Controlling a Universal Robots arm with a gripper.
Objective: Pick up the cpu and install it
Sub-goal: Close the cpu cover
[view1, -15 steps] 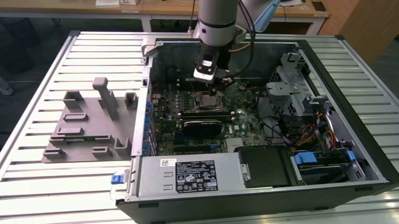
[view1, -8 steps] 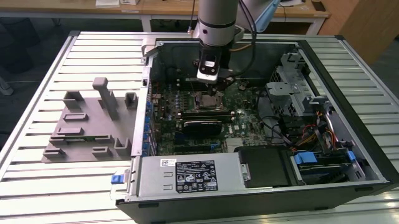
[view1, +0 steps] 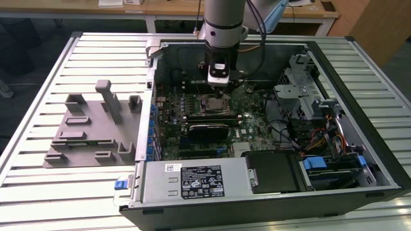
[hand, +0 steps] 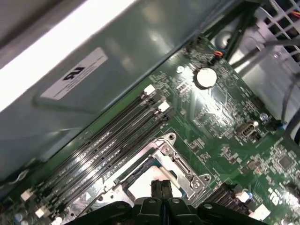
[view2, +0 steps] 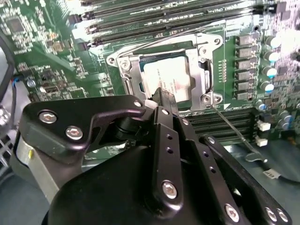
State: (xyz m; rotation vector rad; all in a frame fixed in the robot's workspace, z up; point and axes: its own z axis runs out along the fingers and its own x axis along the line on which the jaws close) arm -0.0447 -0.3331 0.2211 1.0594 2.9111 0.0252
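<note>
The cpu (view2: 171,77) lies flat in the motherboard socket, silvery-grey top up, inside the metal socket frame (view2: 206,70). In the exterior view the cpu (view1: 214,102) sits mid-board in the open computer case (view1: 359,144). My gripper (view2: 164,96) hangs straight over it, the two black fingers (view2: 161,101) pressed together with nothing between them, tips at or just above the chip. In the first wrist view the gripper (hand: 161,186) stands before the cpu's pale top (hand: 140,190). The arm and gripper (view1: 218,89) reach down into the case from the far side.
A thin wire lever (view2: 234,129) sticks out beside the socket. Memory slots (hand: 108,150) run along one side. A black ribbed module (view1: 209,129) lies nearer the camera. The power supply (view1: 192,180), drive cage (view1: 301,96) and cables crowd the case. A grey plate with blocks (view1: 83,134) sits at the exterior view's left.
</note>
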